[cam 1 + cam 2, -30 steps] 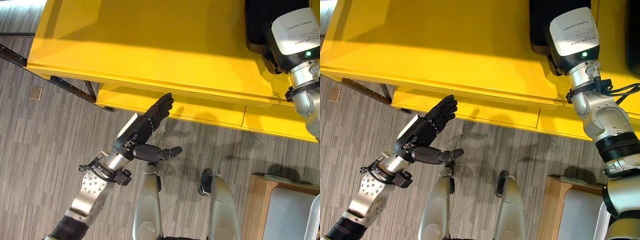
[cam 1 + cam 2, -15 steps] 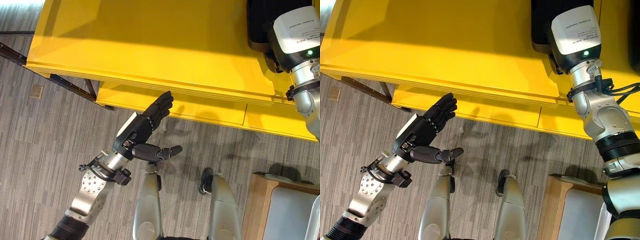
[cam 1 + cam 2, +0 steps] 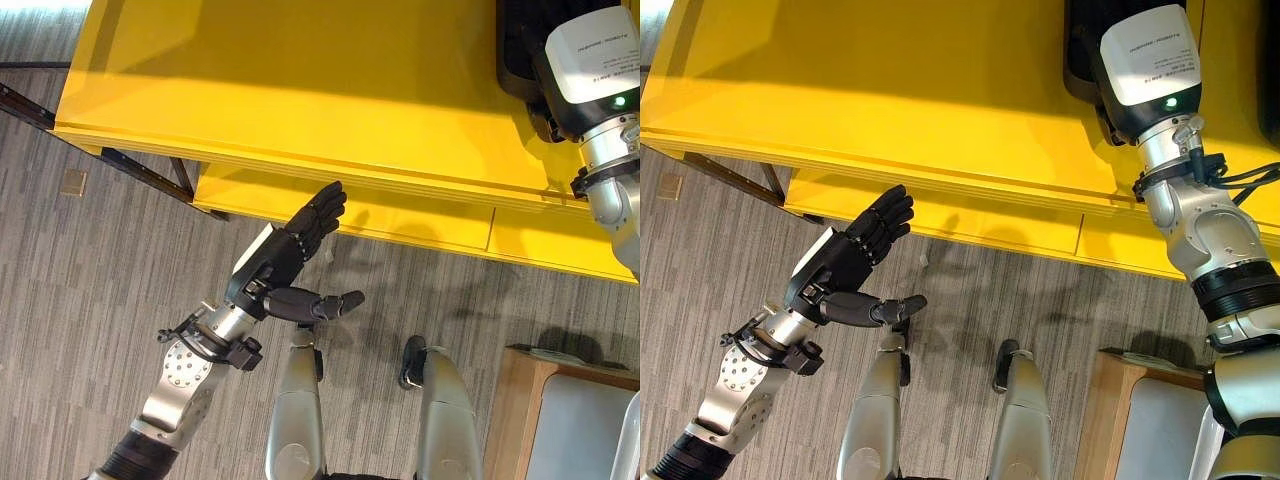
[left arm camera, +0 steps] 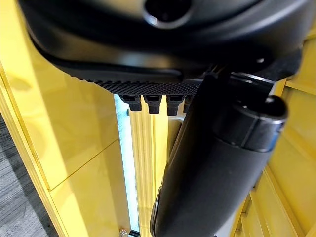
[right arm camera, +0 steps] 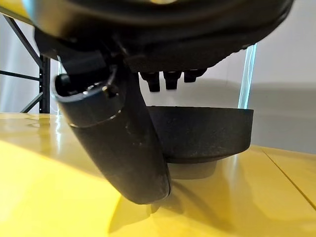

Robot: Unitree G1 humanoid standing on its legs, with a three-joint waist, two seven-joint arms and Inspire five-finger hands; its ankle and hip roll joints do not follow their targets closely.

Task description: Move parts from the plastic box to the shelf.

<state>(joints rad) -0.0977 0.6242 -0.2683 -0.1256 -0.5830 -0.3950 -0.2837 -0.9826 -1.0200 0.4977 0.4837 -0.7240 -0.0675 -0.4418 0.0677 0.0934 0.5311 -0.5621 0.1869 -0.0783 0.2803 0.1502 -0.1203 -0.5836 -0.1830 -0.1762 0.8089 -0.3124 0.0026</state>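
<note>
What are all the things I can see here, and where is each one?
Shelf: one, yellow, wide flat top across the upper part of the head views, with a lower yellow level under its front edge.
Black part: one, dark and bowl-like, resting on the shelf top at its right end, just ahead of the right hand.
Wooden box: one, light wood with a grey inside, on the floor at the robot's right.
Small tan tile: one, on the grey floor at the robot's left.
Left hand: one, dark, open with straight fingers, held in the air in front of the shelf's lower edge, holding nothing.
Right hand: one, dark, above the shelf top by the black part; grip unclear.
</note>
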